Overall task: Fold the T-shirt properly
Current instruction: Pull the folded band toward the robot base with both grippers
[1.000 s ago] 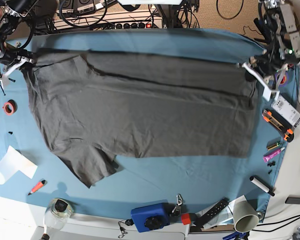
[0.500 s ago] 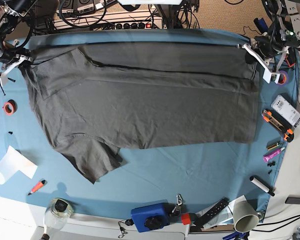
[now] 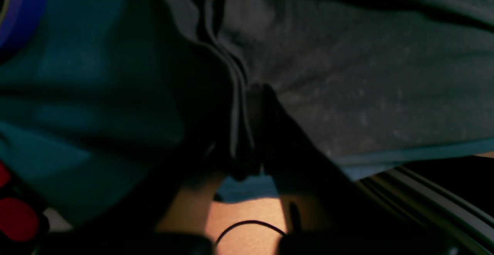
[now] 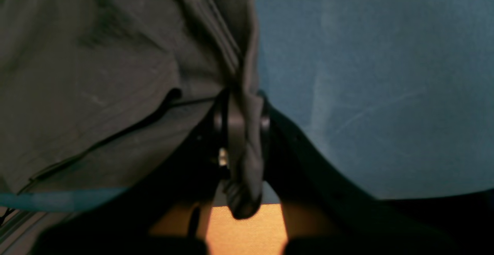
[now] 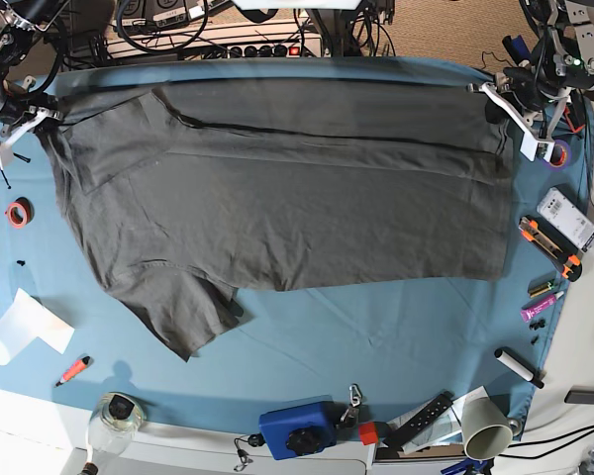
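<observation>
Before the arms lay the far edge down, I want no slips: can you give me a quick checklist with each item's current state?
1. Left hand shut on the T-shirt: ok, fabric pinched between its fingers.
2. Right hand shut on the T-shirt: ok, a bunch of cloth hangs through it.
3. Far edge pulled taut between both hands: ok, it runs nearly straight in the base view.
4. Near sleeve flat: not ok, it sticks out past the body, creased.
5. Purple tape roll clear of the left hand: ok, it sits below the hand and off to the side.
</observation>
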Controlling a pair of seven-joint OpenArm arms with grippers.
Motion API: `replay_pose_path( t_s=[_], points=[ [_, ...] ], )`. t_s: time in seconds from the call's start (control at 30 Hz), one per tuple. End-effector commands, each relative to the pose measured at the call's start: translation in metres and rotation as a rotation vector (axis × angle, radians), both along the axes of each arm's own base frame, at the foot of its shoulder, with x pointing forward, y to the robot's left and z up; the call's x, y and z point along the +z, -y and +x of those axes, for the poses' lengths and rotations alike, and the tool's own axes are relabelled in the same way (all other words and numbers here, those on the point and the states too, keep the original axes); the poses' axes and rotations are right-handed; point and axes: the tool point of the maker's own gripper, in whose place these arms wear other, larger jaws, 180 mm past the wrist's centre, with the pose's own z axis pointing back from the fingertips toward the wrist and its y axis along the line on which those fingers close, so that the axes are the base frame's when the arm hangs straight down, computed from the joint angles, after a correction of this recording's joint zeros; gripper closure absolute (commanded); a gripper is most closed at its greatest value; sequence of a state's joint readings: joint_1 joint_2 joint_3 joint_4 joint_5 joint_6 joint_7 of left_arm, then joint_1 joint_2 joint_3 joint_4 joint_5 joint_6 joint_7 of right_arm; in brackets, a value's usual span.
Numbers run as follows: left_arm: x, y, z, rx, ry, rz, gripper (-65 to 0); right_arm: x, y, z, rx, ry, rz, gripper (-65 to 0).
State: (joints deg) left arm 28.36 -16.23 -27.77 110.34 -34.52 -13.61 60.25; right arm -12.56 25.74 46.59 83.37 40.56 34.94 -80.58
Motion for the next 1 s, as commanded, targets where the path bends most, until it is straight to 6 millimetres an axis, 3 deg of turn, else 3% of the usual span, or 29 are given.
replay_pose_path(
  t_s=[0.0, 0.07, 0.13, 0.33, 0.5, 0.7, 0.97],
  points=[
    [0.003, -0.012, 0.001, 0.003, 0.007, 0.053, -6.5, 0.017, 0.014, 0.008, 0.003, 0.034, -0.047, -6.0],
    [0.005, -0.012, 0.004, 0.006, 0.021, 0.052, -15.8, 0.018, 0.012, 0.010, 0.011, 0.047, -0.037, -11.3],
    [0.006, -0.012, 0.006, 0.006, 0.031, 0.053, -20.1, 0.019, 0.011, 0.010, 0.013, 0.051, -0.034, -11.7],
    [0.025, -0.010, 0.016, -0.022, 0.093, 0.095, -20.2, 0.026, 0.013, 0.014, -0.017, 0.094, -0.010, -11.7],
    [0.057, -0.013, 0.030, -0.060, 0.197, 0.210, -20.2, 0.069, 0.030, 0.026, -0.082, 0.296, 0.043, -11.7],
    [0.090, -0.008, 0.058, -0.051, 0.413, 0.217, -20.2, 0.122, 0.050, 0.035, -0.075, 0.485, 0.027, -11.7],
    [0.100, -0.002, 0.068, -0.034, 0.477, 0.190, -20.2, 0.140, 0.055, 0.056, -0.036, 0.523, -0.025, -11.7]
  ],
)
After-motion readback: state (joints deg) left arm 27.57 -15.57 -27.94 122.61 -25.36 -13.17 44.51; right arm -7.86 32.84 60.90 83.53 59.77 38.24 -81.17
